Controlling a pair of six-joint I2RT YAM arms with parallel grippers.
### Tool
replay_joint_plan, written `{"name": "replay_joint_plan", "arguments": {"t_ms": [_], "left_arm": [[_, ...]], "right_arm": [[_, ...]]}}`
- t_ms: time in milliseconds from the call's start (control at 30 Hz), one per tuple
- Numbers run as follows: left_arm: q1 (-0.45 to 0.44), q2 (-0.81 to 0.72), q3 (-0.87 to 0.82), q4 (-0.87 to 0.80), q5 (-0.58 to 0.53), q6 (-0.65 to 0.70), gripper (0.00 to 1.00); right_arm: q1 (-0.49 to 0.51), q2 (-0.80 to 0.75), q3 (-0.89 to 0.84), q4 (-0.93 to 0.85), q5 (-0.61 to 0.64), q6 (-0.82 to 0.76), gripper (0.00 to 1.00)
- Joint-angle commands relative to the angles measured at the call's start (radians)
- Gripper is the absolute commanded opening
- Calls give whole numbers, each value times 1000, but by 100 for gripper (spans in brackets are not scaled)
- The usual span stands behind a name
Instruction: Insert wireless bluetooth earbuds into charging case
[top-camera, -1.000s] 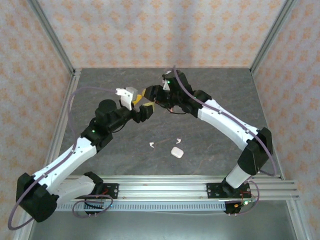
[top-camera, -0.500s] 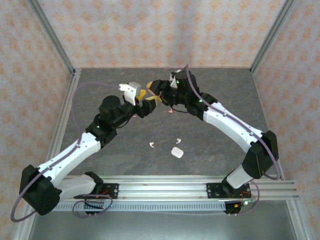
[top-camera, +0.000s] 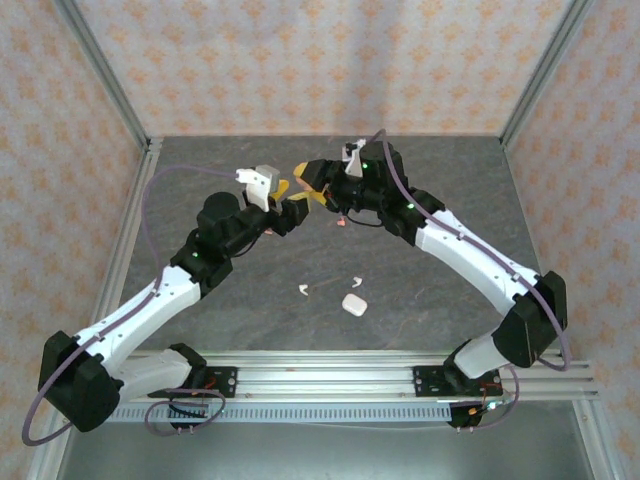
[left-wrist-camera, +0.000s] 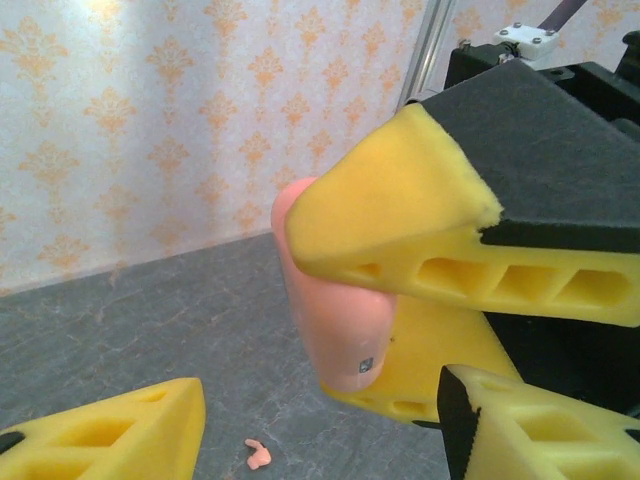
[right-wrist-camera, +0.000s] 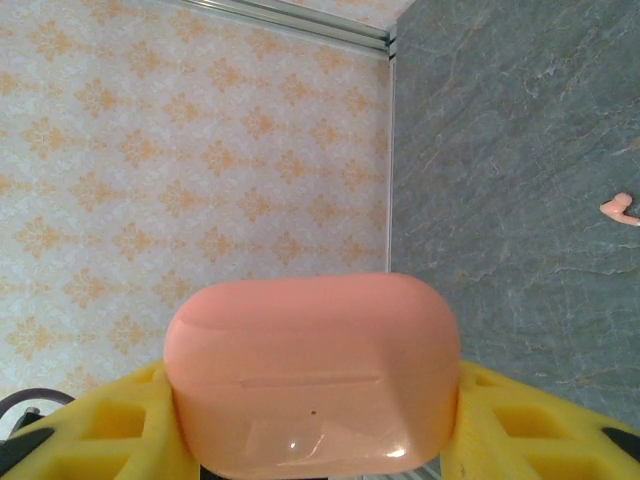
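Coral-pink case (right-wrist-camera: 312, 375) shut, held aloft, white case (top-camera: 352, 304) lying near seemingly two white earbuds (top-camera: 304, 291), pink earbud (top-camera: 340, 222) beyond

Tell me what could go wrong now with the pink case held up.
1. The right gripper pinches the smooth, rounded pink case in the air; a nudge from the open left gripper might make it slip and fall.
2. The grippers are crowded together, so their fingers may collide.
3. A pink earbud lies on the table close by; a dropped case could knock it away.
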Motion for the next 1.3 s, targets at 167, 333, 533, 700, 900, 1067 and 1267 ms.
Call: {"name": "replay_joint_plan", "arguments": {"t_ms": [167, 333, 533, 700, 900, 1067, 1267], "left_arm": [[10, 73, 29, 108, 18, -58, 62], [19, 119, 55, 142, 31, -89, 58], [34, 129, 56, 173, 33, -119, 42], [42, 129, 55, 176, 46, -140, 25], [58, 125, 54, 183, 93, -178, 5], [94, 111, 55, 186, 171, -253, 0], [133, 80, 91, 114, 265, -337, 0]], "right_arm": [[-4, -21, -42, 88, -44, 48, 48], [-4, -24, -53, 106, -53, 64, 48], [-4, -30, -59, 90, -49, 51, 49], [-4, -38, -64, 69, -29, 28, 49], [-8, -58, -69, 69, -11, -25, 60], [-41, -129, -114, 144, -8, -91, 73], [-81, -246, -190, 149, 66, -284, 74]]}}
